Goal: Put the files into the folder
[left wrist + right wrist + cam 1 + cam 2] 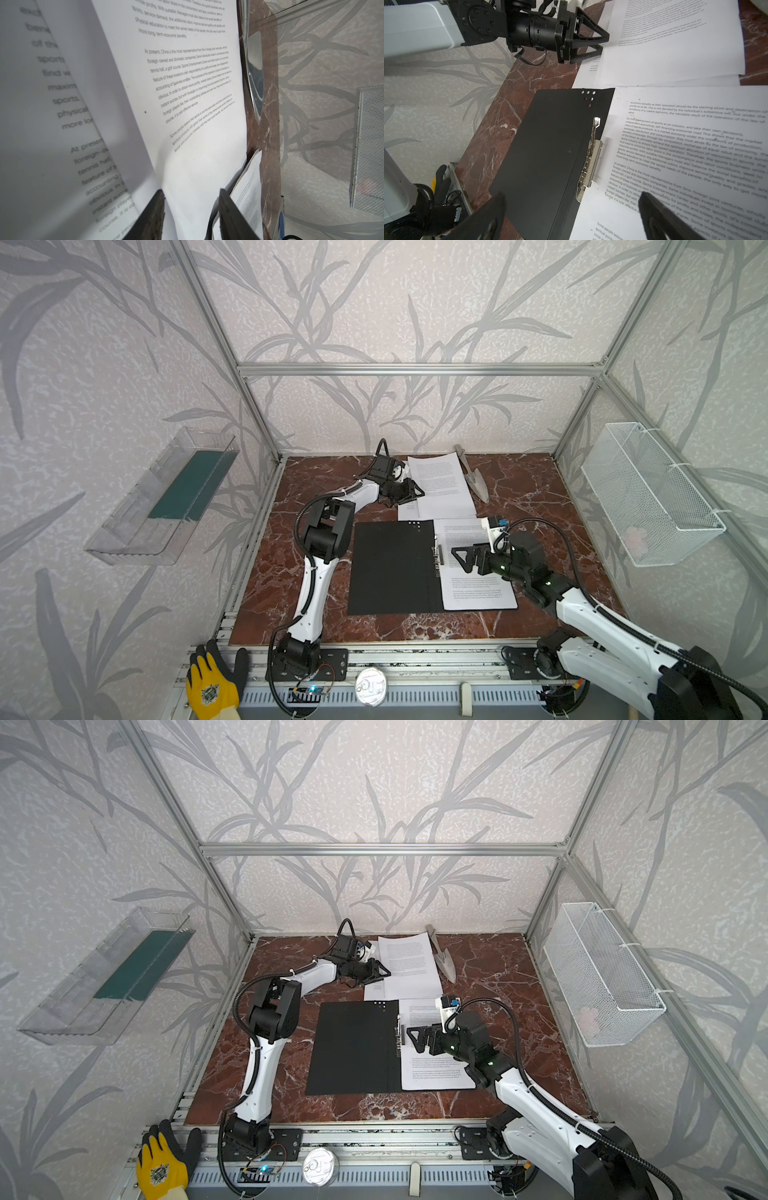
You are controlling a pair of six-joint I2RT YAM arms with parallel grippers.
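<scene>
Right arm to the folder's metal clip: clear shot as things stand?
Likely yes. The right gripper hangs open just beside the metal clip on the open folder, with only a flat sheet beneath and nothing between. The left gripper is away at the far sheets.

Soft even light, foregrounds blurred (wrist views)

Folder [390, 568] matt black; files [440, 489] white paper; clip [592, 158] shiny metal; tabletop [540, 497] glossy marble-look.

Robot lab cell: aluminium frame [419, 369], wallpapered panels [415, 302], marble-look table [540, 489], 2 arms [316, 585] [602, 626] bolted to the front rail [415, 659].
</scene>
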